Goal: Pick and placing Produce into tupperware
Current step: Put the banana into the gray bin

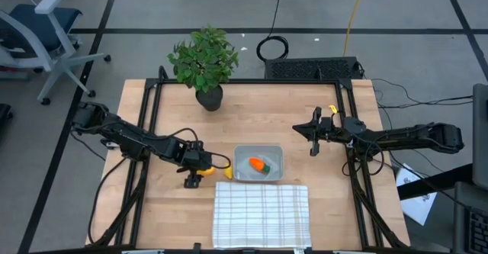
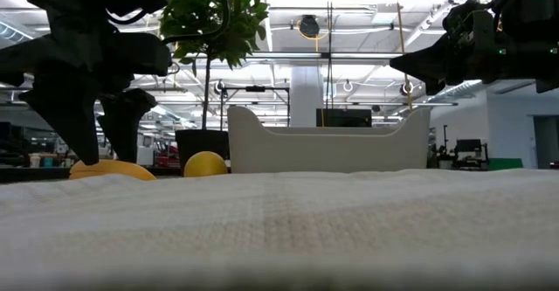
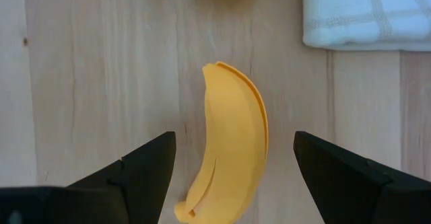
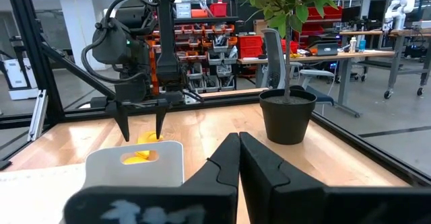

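The curved yellow banana (image 3: 232, 143) lies flat on the wooden table. My left gripper (image 3: 234, 138) hangs over it, pointing down and open, with one finger on each side of the banana and a gap to both. The yellow lemon-like piece (image 1: 227, 173) rests on the table between the banana and the tupperware (image 1: 258, 163). The orange carrot (image 1: 261, 165) with its green top lies inside the tupperware. My right gripper (image 1: 313, 136) hovers to the right of the tupperware, shut and holding nothing.
A white checked cloth (image 1: 261, 214) lies at the near edge, just in front of the tupperware. A potted plant (image 1: 204, 63) stands at the far edge. Bare wood (image 1: 320, 178) shows right of the tupperware, and a black frame (image 1: 149, 109) runs along the table's sides.
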You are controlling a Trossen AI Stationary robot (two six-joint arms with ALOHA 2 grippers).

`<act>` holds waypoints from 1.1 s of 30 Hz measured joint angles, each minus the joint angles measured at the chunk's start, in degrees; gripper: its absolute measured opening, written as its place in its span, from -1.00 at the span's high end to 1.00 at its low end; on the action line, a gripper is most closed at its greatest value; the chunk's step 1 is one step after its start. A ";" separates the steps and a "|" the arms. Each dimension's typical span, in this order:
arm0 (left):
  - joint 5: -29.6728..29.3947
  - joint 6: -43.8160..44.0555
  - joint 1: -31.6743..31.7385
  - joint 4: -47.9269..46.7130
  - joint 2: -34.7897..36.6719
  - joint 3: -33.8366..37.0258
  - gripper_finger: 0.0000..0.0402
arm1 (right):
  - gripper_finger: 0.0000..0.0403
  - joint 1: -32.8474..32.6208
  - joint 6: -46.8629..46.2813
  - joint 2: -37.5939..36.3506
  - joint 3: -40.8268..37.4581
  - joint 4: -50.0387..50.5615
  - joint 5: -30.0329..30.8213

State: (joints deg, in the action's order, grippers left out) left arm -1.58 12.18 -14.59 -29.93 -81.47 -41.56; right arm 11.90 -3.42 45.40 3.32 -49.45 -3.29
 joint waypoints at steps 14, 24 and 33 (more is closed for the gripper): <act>-1.51 -5.94 -0.45 1.57 -2.89 -0.02 -0.53 | 1.00 0.00 0.00 -0.01 -0.01 0.00 0.00; -1.44 -8.44 -0.37 1.16 -6.85 -0.09 -0.53 | 1.00 0.00 0.00 0.03 -0.01 0.02 0.02; -0.82 -9.50 0.60 1.32 -6.97 -0.11 -0.53 | 1.00 0.00 0.01 0.05 -0.01 0.00 0.04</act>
State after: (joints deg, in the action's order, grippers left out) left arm -2.41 2.68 -13.99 -28.61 -88.44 -41.67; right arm 11.90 -3.41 45.45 3.32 -49.45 -3.25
